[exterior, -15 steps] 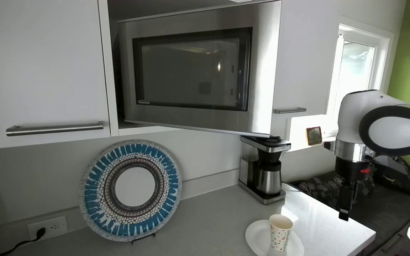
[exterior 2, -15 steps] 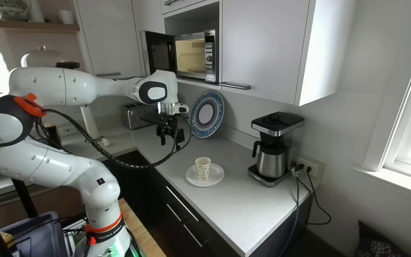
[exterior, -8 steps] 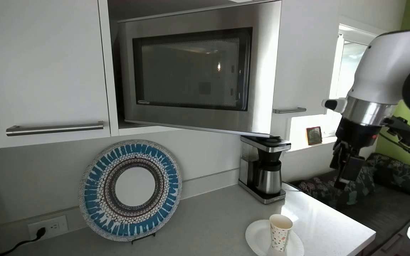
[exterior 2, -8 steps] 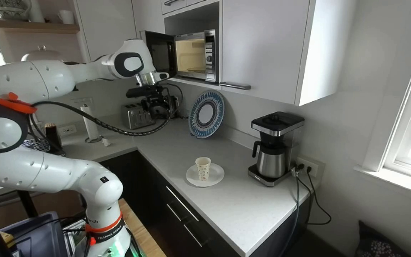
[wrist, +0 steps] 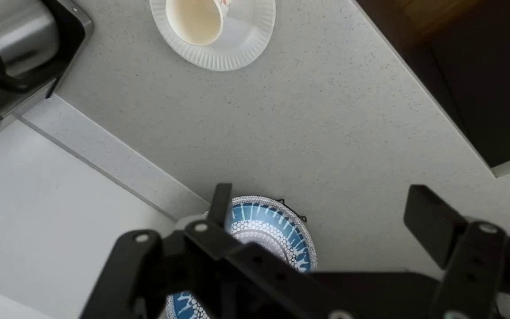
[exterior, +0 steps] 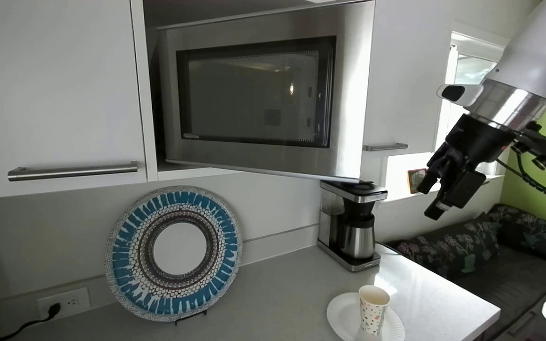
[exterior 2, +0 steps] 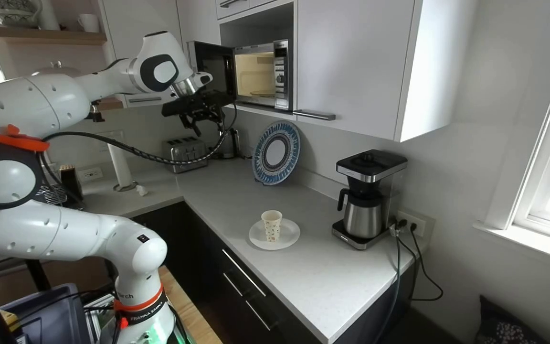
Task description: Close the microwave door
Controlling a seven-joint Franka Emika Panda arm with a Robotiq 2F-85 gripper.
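Gripper [wrist: 323,197], jaws wide and empty, rises and tilts; the open microwave door [exterior: 256,97] hangs at its ten o'clock in an exterior view, untouched; the lift likely readies a closing push.

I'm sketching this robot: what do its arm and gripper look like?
The arm is white and rounded, with black-ringed joint caps, orange bands, a black cable, a silver wrist collar and FRANKA EMIKA lettering. The black gripper has blocky fingers.
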